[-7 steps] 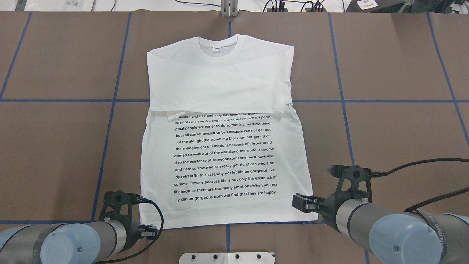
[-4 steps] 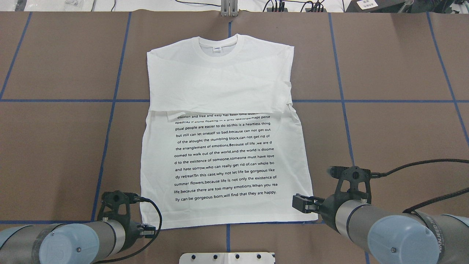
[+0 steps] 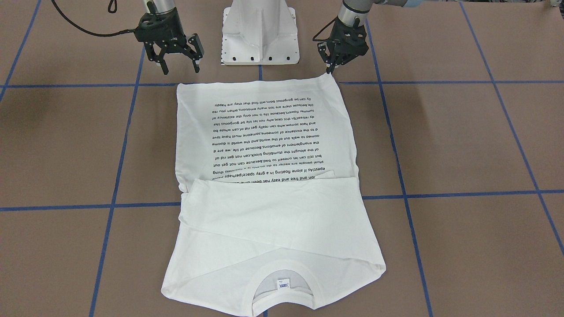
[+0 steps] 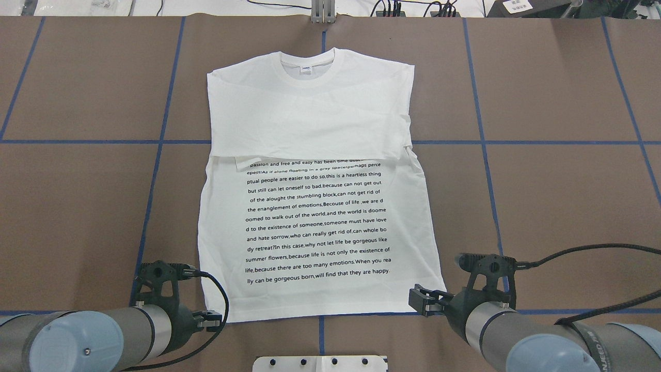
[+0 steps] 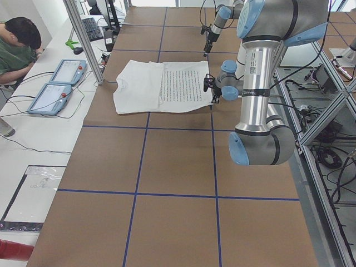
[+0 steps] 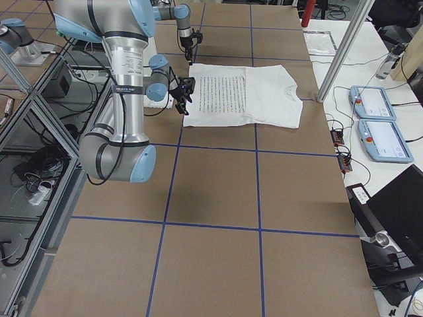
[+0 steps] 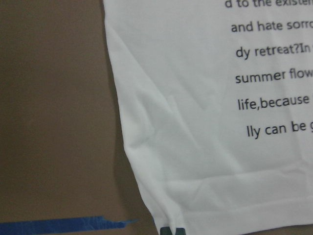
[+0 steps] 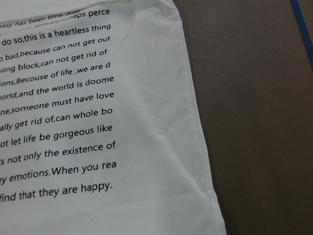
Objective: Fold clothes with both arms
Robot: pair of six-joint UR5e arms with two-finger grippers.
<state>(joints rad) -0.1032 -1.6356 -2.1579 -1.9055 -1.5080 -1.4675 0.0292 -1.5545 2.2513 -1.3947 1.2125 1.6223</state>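
The white T-shirt (image 4: 310, 119) lies flat on the brown table, text side up, its sleeves folded across the chest and its collar at the far end. It also shows as the shirt (image 3: 264, 211) in the front view. My left gripper (image 4: 210, 320) sits low at the near-left hem corner, and the left gripper (image 3: 333, 66) has the cloth's edge pinched between its closed fingers. In the left wrist view the hem corner (image 7: 161, 215) fills the frame. My right gripper (image 3: 180, 68) stands open just off the near-right hem corner (image 8: 215, 215), holding nothing.
The white metal pedestal (image 3: 260, 31) stands between the two arms at the near edge. Blue tape lines (image 4: 155, 170) cross the table. A person (image 5: 16, 50) sits at a side bench with two pendants (image 5: 55, 83). Cables lie along the far edge.
The right gripper has barely moved. The left arm has shifted slightly at its corner. The shirt's near-left hem corner has been lifted slightly.
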